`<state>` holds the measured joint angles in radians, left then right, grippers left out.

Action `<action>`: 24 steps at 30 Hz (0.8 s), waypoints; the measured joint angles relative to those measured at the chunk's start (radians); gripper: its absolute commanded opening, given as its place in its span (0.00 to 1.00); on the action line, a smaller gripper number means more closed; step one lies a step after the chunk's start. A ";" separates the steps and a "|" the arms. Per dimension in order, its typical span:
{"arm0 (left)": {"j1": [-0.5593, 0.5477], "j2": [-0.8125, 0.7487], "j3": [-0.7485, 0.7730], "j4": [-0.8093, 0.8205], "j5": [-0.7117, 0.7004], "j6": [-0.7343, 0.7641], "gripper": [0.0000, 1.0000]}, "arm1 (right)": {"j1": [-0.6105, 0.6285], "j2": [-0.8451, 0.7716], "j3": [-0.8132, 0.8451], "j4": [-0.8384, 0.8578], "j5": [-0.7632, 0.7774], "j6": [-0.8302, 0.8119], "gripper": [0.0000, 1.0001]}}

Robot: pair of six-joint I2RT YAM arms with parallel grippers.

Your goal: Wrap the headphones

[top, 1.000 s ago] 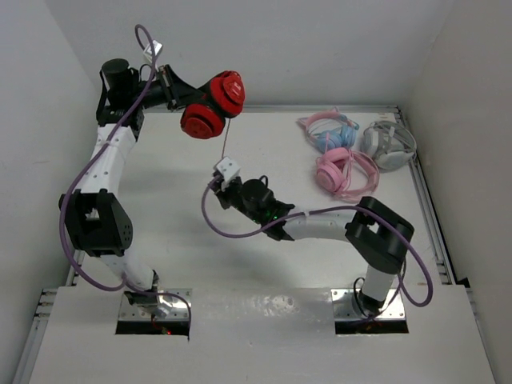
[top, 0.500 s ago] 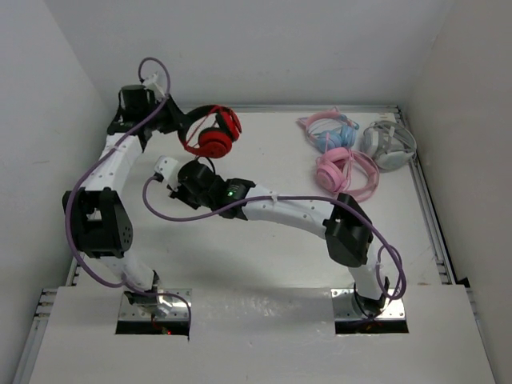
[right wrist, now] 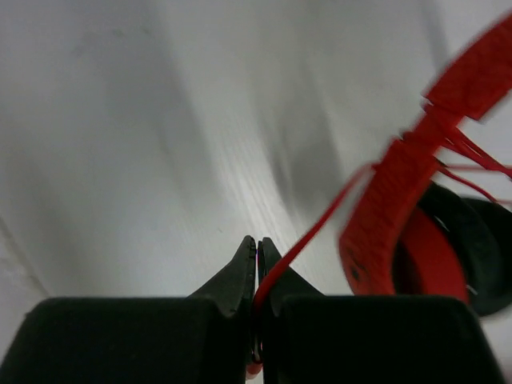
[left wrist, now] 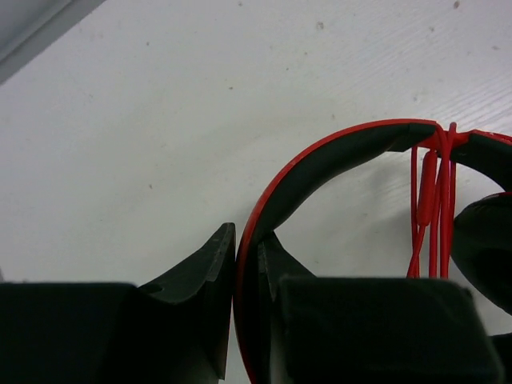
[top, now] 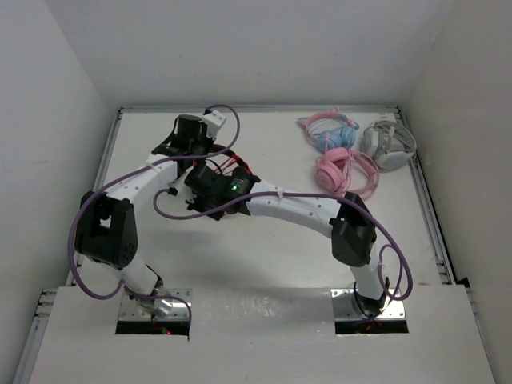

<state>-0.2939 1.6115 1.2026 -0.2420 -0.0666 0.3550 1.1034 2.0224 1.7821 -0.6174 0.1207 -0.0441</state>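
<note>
Nothing can be read here — no text, label, brand or number is legible.

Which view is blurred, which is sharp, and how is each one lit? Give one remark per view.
Right wrist: streaky blur over table and headband; the cable pinched in the right gripper is readable. Left wrist: sharp; the left gripper is a dark silhouette clamping the headband. Top external: sharp, evenly lit, soft shadows under the arms.

Blocked far right by pink padded headphones (top: 332,170), pink-and-blue headphones (top: 326,138), grey-white headphones (top: 378,142); barred across middle by white right arm (top: 296,210); passable along near white counter (top: 240,260).
</note>
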 measured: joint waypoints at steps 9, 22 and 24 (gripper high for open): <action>-0.046 0.001 -0.106 0.068 -0.069 0.191 0.00 | 0.006 -0.035 -0.134 0.046 0.346 -0.288 0.00; -0.068 0.021 -0.081 -0.031 0.208 0.127 0.00 | -0.062 -0.131 -0.433 0.550 0.391 -0.532 0.00; -0.069 0.026 -0.067 -0.050 0.241 0.076 0.00 | -0.066 -0.134 -0.438 0.568 0.370 -0.526 0.00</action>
<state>-0.3630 1.6375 1.1358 -0.2924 0.1741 0.4313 1.0370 1.8881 1.3441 -0.0494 0.4904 -0.5701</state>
